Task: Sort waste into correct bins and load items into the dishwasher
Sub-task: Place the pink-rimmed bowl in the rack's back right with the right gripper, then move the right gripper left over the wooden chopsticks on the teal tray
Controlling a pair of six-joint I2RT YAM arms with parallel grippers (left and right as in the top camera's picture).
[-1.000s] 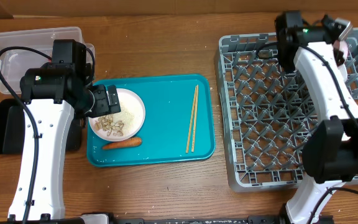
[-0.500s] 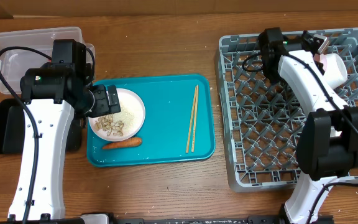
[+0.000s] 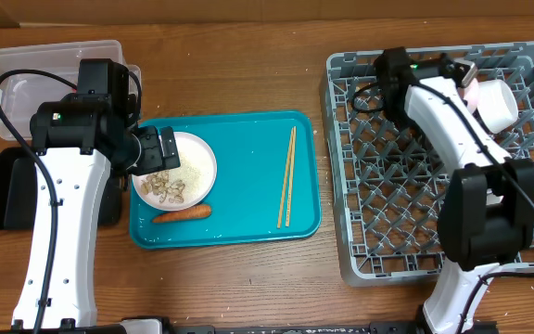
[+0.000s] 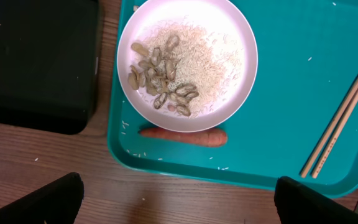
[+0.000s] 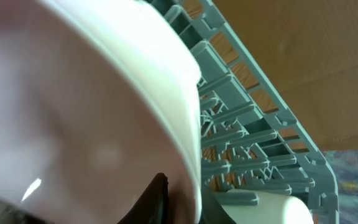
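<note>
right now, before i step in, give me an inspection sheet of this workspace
surface: wooden table
job's things: plate with rice and nut shells, carrot, chopsticks on teal tray; clear tub, black tray left; bowl, cup at rack
clutter: stray grains on tray and table
grippers: left gripper open, empty, above tray edge; right gripper by bowl, grip unclear
cables: black loops at both arms
surroundings: brown board beyond rack

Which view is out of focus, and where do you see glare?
Right wrist view: the pale bowl fills the left half of the frame, blurred, with a glare spot at lower left; the grey rack behind is sharper. Left wrist view: plate and carrot sharp. Overhead: even light.
</note>
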